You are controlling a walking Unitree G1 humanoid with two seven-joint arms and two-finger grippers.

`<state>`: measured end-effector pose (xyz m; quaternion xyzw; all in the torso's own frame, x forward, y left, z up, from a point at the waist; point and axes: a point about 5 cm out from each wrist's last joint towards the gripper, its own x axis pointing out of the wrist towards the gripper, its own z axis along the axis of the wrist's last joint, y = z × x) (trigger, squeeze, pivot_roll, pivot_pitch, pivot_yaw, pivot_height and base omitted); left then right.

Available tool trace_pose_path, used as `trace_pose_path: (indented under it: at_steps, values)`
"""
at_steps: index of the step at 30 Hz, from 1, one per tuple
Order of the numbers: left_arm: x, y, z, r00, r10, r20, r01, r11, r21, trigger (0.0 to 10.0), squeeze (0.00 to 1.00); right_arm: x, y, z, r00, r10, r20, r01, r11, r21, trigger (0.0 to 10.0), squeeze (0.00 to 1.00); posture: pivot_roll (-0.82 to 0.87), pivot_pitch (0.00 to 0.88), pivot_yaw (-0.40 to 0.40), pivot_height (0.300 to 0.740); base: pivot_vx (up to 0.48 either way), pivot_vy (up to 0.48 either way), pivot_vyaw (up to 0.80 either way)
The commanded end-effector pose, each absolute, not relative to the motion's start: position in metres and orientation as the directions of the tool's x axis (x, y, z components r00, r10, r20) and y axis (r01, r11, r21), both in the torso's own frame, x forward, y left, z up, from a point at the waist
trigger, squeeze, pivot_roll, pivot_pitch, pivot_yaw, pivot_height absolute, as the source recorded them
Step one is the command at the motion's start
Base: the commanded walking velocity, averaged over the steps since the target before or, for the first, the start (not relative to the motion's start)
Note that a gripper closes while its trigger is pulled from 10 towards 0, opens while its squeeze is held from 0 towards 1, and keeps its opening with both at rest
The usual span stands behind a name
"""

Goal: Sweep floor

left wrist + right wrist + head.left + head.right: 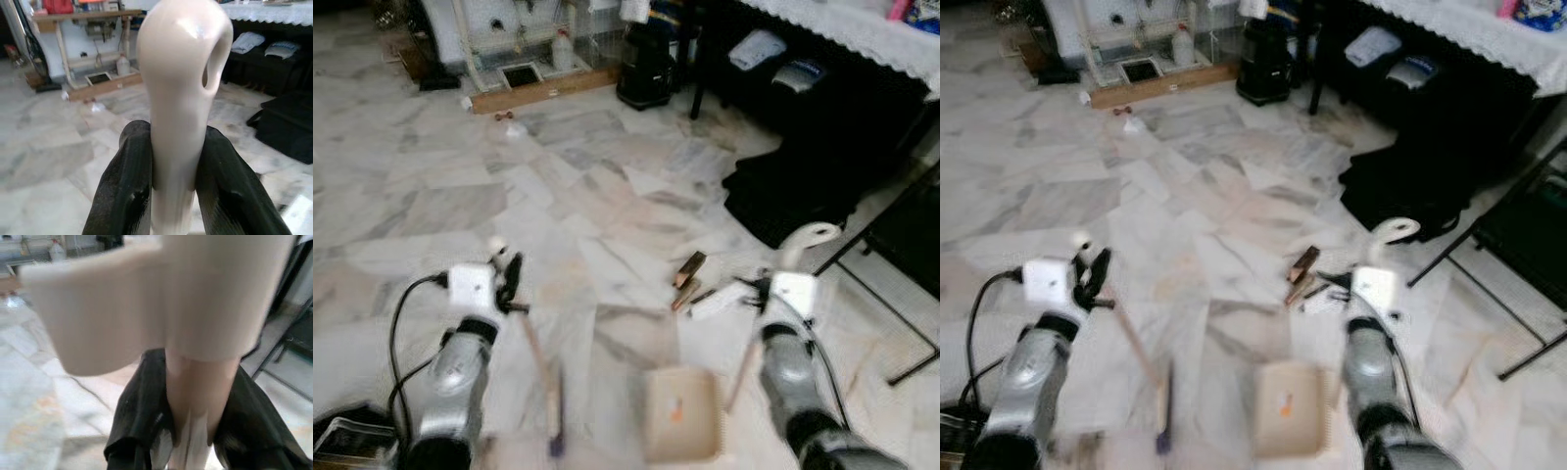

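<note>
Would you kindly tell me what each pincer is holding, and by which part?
The left pincer grips the broom near the looped top of its handle; the right pincer grips the dustpan by its handle's upper end.

Grey-veined white marble floor (460, 211) underfoot; a black fabric bag (803, 186) slumps beside a dark table with white lace cloth (862, 29), wooden plank (543, 90) far back.

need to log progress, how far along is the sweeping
Done: both tools are picked up. The left gripper is shut on the broom handle; the right gripper is shut on the dustpan handle, with the dustpan low in front.
In hand: getting them to the debris.
Left: the brown scraps ahead on the marble floor lie unswept.
</note>
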<state>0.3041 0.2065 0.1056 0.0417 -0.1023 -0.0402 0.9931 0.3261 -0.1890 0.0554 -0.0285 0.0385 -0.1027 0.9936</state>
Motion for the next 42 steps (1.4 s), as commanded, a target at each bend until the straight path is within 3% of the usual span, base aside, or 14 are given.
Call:
trace_pose_path:
  at_steps: [1,38,42]
  values:
    - [0.3072,0.2015,0.1144,0.966,-0.101,0.24,0.081,0.992,0.093,10.0,0.0,0.3267,-0.1998,0.0607,0.972,-0.233,-0.041,0.23,0.971,-0.072,10.0,0.0,0.06,0.057,0.009,0.74,0.368,0.0,0.0]
    - [0.3094,0.2058,0.1197,0.963,-0.085,0.255,0.063,0.994,0.094,10.0,0.0,0.3312,-0.1981,0.069,0.974,-0.227,0.0,0.226,0.972,-0.068,10.0,0.0,0.06,0.068,0.008,0.74,0.369,0.0,0.0]
    - [0.3096,0.2048,0.1183,0.966,-0.081,0.246,0.059,0.994,0.096,10.0,0.0,0.3311,-0.1988,0.0693,0.974,-0.228,0.003,0.227,0.971,-0.067,10.0,0.0,0.06,0.068,0.008,0.74,0.0,0.0,0.0]
